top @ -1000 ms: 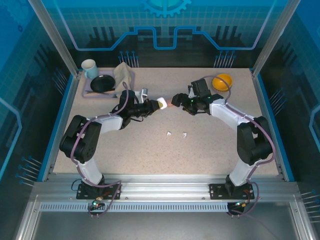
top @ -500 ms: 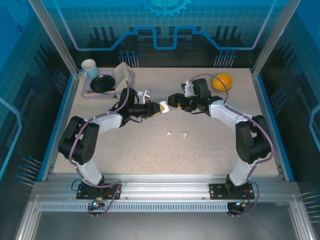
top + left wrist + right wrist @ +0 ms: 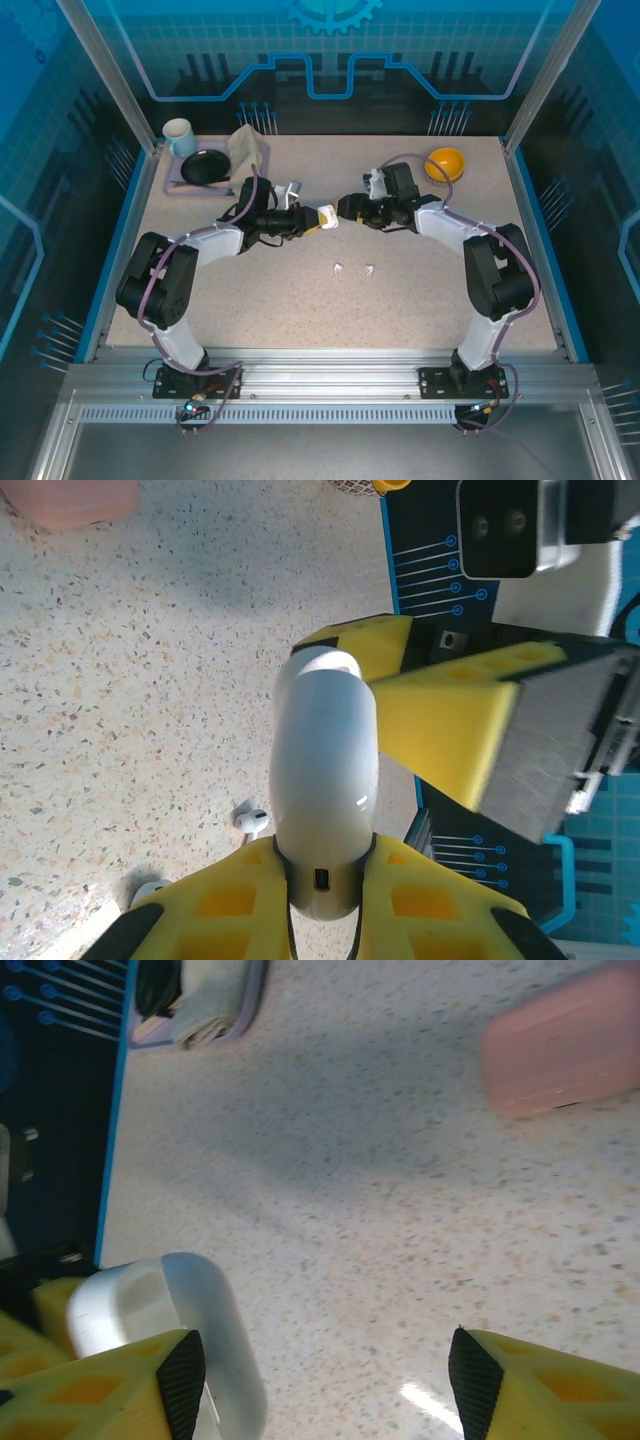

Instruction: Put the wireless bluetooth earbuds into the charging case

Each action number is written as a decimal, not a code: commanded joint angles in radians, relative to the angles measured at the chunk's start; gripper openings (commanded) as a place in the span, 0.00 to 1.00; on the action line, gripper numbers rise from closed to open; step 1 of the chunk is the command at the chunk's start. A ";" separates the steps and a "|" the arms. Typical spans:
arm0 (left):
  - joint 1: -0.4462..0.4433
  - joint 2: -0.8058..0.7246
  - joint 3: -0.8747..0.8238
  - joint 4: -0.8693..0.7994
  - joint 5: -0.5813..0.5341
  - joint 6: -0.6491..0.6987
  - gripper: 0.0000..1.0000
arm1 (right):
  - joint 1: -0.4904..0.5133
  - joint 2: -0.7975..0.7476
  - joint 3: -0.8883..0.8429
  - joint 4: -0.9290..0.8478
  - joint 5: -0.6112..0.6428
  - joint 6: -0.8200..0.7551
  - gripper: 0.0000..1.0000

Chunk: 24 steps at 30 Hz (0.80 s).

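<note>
- The left gripper (image 3: 322, 882) was clamped on the bottom end of the white charging case (image 3: 325, 750). It sat a little nearer than a second before and held the case pointing toward the right arm.
- The right gripper (image 3: 320, 1385) had come in closer over that second, and its elbow had swung inward. Its jaws stood wide with nothing held. The case's free end lay between them, close against one finger (image 3: 110, 1390).
- With the arm shifted, the orange bowl (image 3: 444, 162) at the far right showed more fully than earlier.
- The left white earbud (image 3: 339, 268) and the right white earbud (image 3: 369, 269) lay side by side on the table (image 3: 300, 320), nearer than the grippers and unmoved.
- The pink case (image 3: 560, 1050) lay flat on the table, apart from both grippers.
- Bare tabletop ran from the earbuds to the near edge.
- The far left corner was crowded by a tray (image 3: 172, 182) with a mug (image 3: 179, 135), a black plate (image 3: 205, 167) and a cloth (image 3: 248, 150).
</note>
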 commanded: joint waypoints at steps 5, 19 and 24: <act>0.005 -0.057 0.037 0.031 0.035 0.030 0.07 | -0.050 0.014 -0.069 -0.039 0.049 0.015 0.67; 0.006 -0.050 0.069 0.013 0.075 0.039 0.07 | -0.074 -0.077 -0.134 0.164 -0.246 0.053 0.51; 0.006 -0.051 0.073 0.010 0.077 0.038 0.07 | -0.071 -0.053 -0.134 0.199 -0.287 0.068 0.45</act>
